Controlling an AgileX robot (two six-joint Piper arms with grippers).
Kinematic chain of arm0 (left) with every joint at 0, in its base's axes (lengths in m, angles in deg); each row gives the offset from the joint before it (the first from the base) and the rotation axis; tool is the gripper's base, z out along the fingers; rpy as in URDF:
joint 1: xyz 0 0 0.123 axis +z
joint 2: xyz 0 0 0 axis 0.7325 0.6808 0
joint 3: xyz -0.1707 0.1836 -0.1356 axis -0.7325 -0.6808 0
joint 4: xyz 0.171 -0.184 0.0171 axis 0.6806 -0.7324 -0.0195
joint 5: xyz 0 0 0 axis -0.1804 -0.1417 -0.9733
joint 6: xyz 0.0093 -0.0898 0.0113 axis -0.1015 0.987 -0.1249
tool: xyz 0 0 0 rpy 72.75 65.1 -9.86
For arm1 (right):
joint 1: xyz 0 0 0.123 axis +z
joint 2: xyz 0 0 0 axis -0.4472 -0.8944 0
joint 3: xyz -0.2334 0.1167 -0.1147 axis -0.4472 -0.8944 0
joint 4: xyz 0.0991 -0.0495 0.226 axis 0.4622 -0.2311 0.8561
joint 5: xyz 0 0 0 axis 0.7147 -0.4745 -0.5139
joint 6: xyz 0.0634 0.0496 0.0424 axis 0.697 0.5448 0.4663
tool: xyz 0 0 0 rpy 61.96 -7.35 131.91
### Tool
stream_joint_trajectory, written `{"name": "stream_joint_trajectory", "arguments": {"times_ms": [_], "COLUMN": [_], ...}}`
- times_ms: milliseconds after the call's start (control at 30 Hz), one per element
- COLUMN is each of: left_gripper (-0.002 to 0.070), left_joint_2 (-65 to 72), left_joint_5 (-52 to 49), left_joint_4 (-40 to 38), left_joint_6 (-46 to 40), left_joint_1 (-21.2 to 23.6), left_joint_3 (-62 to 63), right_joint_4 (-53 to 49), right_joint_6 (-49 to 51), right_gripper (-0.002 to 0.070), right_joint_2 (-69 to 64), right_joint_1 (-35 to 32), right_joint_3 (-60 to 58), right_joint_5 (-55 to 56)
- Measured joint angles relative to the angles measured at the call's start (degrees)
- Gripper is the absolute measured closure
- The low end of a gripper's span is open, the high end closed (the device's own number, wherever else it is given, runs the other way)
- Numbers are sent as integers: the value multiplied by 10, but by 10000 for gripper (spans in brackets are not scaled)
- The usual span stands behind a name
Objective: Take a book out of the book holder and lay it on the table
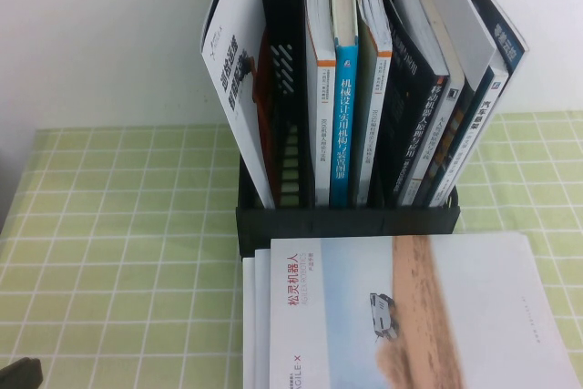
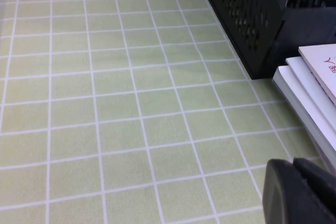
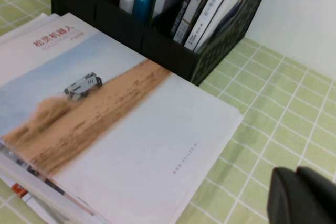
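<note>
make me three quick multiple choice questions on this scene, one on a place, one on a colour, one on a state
1. Where is the stack of booklets?
A. flat on the table, in front of the book holder
B. upright in the middle compartment
C. on top of the book holder

2. What colour is the tablecloth?
A. plain red
B. light green with white grid lines
C. dark blue

3. What is the top booklet's state?
A. gripped by a pincer
B. lying face up, untouched
C. open at the middle

Answers
1. A: the stack lies flat against the front lip of the book holder.
2. B: pale green squares show all round.
3. B: its cover with red title and small vehicle faces up; the left pincer hangs well above the cloth beside the stack, the right pincer past the stack's corner, both apart from it.
</note>
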Motion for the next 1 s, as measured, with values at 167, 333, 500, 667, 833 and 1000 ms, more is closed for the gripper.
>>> {"name": "stream_joint_trajectory", "arguments": {"times_ms": [167, 333, 500, 667, 833, 1000], "left_gripper": [676, 676, 676, 676, 676, 676], "left_joint_2": [0, -66, -156, -171, -171, -171], "left_joint_5": [0, -4, 2, 11, 63, 107], "left_joint_4": [0, -7, 11, 73, 94, 151], "left_joint_6": [0, 0, 0, 1, 1, 1], "left_joint_1": [0, 6, 11, 11, 11, 12], "left_joint_3": [0, -26, -61, -107, -140, -146], "right_joint_4": [0, 0, 0, 0, 0, 0], "right_joint_6": [0, 0, 1, 1, 1, 1], "right_gripper": [678, 678, 678, 678, 678, 678], "right_joint_2": [1, 1, 1, 1, 1, 1], "right_joint_1": [0, 0, 0, 0, 0, 0], "right_joint_3": [0, 0, 0, 0, 0, 0], "right_joint_5": [-3, -4, -5, -5, -6, -6]}}
